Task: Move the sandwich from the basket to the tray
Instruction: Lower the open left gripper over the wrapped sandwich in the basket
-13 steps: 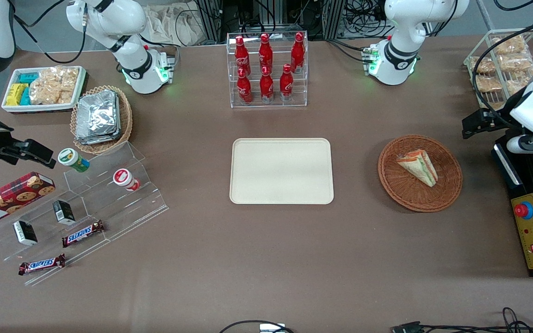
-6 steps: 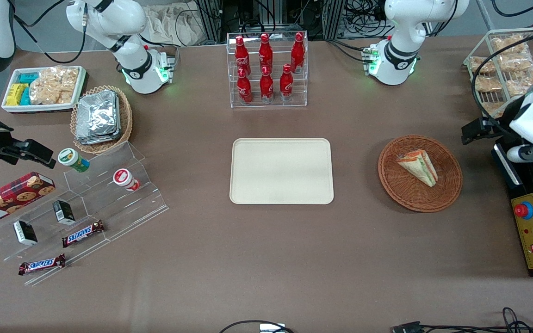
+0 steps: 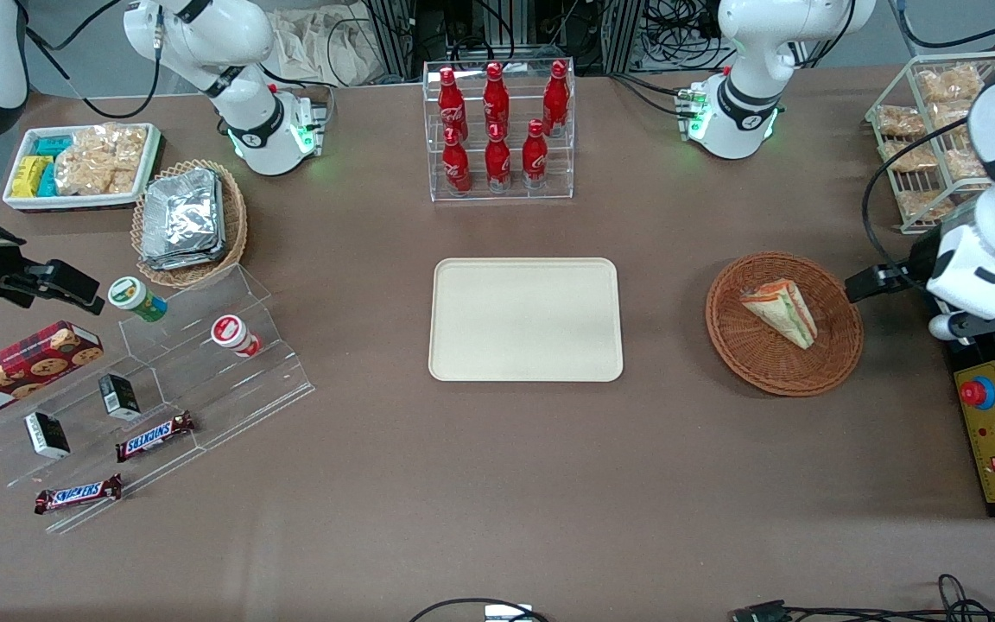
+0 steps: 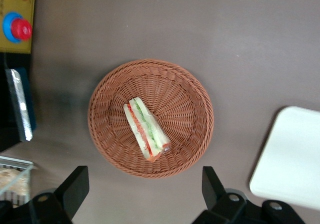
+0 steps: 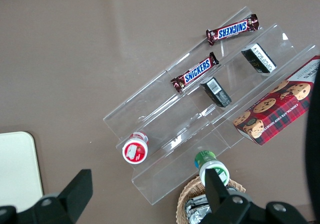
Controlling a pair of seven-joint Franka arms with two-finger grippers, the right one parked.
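Currently, as I log it from the front view:

Item 1, tool (image 3: 862, 283): at the right edge of the frame, level with the basket's rim on the working arm's end, raised over the surface. In the wrist view I see both fingers (image 4: 75, 184) spread wide, with nothing between them.

Item 2, sandwich (image 3: 781, 313): lying on its side in the basket (image 3: 757, 363), right of centre in the frame, layered edge showing red, orange and green. Not touched by the tool.

Item 3, tray (image 3: 525, 320): centre of the frame, flat on the brown surface (image 3: 497, 484), well apart from the basket, nothing on it.

Item 4, bottle rack (image 3: 499, 130): upper centre of the frame, farther from the camera than the tray, holding red bottles.
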